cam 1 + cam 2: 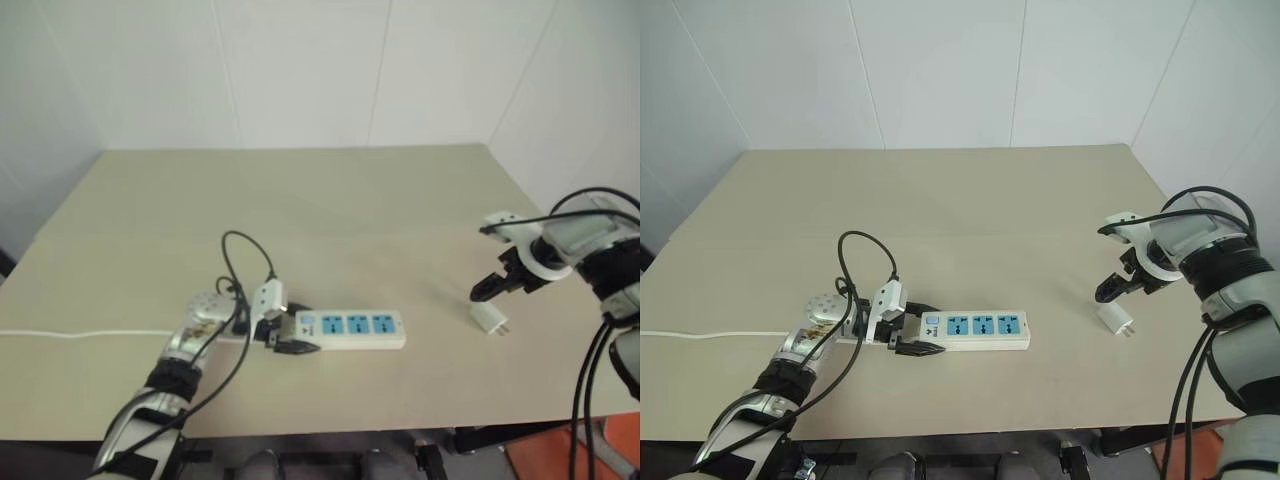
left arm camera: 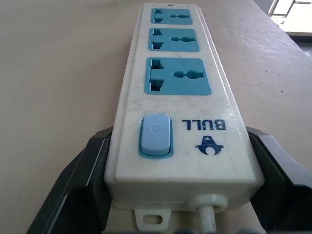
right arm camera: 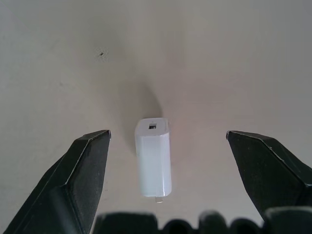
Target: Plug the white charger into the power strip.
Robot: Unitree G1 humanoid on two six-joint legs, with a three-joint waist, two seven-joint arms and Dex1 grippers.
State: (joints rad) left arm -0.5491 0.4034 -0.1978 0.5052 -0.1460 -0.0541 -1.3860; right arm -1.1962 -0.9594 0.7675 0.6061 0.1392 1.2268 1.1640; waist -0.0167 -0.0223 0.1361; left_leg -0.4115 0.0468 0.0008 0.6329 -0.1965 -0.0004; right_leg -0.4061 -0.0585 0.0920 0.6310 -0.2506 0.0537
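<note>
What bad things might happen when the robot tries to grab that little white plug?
1. The white charger lies flat on the table below the open fingers of the right gripper. Closing off-centre might push it away rather than pick it up.
2. Lying down, it may get pinched crooked, so its prongs would miss the sockets.
3. The left gripper holds only the switch end of the power strip, which may swivel when pushed.

White power strip (image 2: pixel 170 146): three blue socket faces, pale blue switch (image 2: pixel 155 135), blue lettering and logo, thin white cord (image 1: pixel 80 334). White charger (image 3: pixel 153 156), plain. Black fingers (image 3: pixel 78 180) on right gripper (image 3: pixel 168 141); same black on left gripper (image 1: pixel 918 332). Beige table (image 1: pixel 330 200), unpatterned, one small dark speck (image 3: pixel 101 52). White wall (image 1: pixel 940 70).
</note>
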